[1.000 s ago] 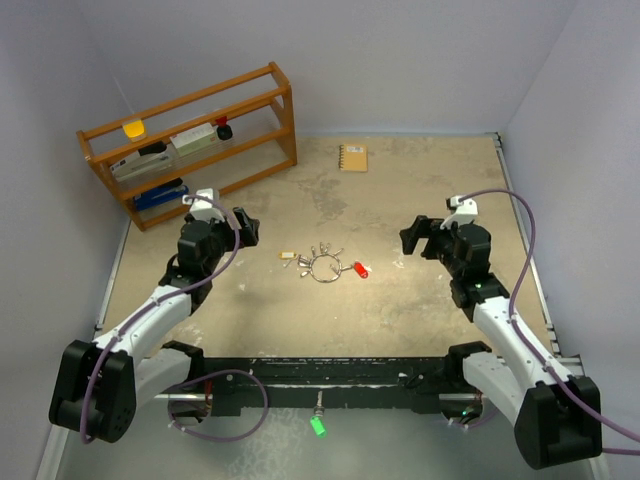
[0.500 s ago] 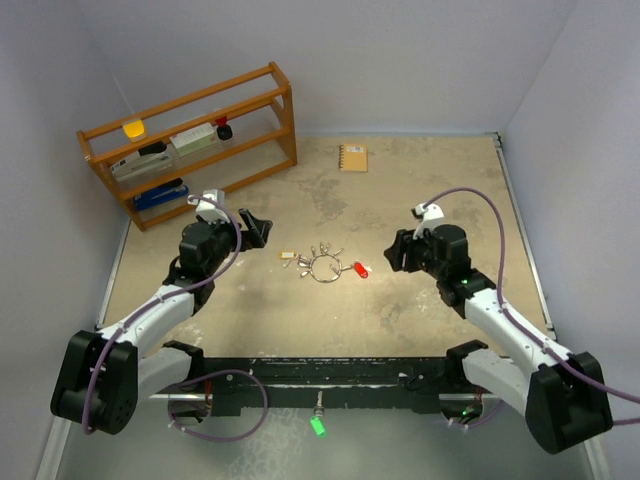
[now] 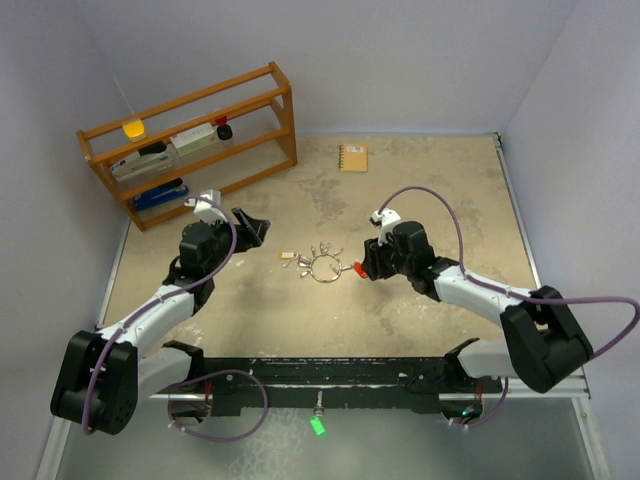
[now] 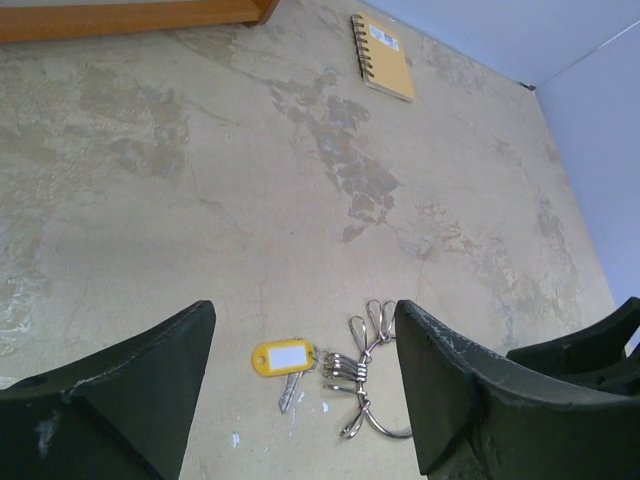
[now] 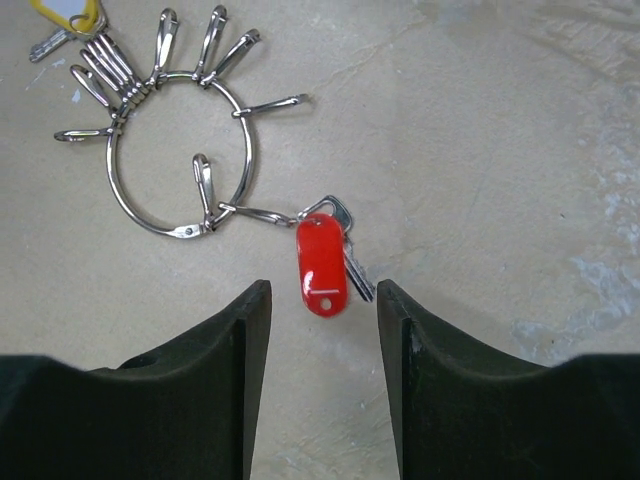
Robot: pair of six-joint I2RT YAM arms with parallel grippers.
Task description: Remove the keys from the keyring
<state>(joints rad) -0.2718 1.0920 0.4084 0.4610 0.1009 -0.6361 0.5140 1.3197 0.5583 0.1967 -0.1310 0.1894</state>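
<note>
Keyring (image 5: pixel 253 155) is seen lying flat at table (image 3: pixel 420 190) centre, w/ silver clips (image 5: pixel 105 65) fanned round it; red-tagged key (image 5: pixel 322 265) is clipped at its R side, yellow-tagged one (image 4: pixel 283 357) at the L. R gripper (image 5: pixel 322 300) is held part-open astride the red tag's end, nothing gripped. L gripper (image 4: pixel 300 330) is spread wide nr the yellow tag, empty

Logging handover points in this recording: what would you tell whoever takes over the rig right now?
Left gripper: open, empty, hovering short of the yellow-tagged key.
Right gripper: open, straddling the red-tagged key, not closed on it.
Keyring lies flat on the table, both keys attached.
Done: nothing removed.
To do: grip ring and key, work each key off.
</note>
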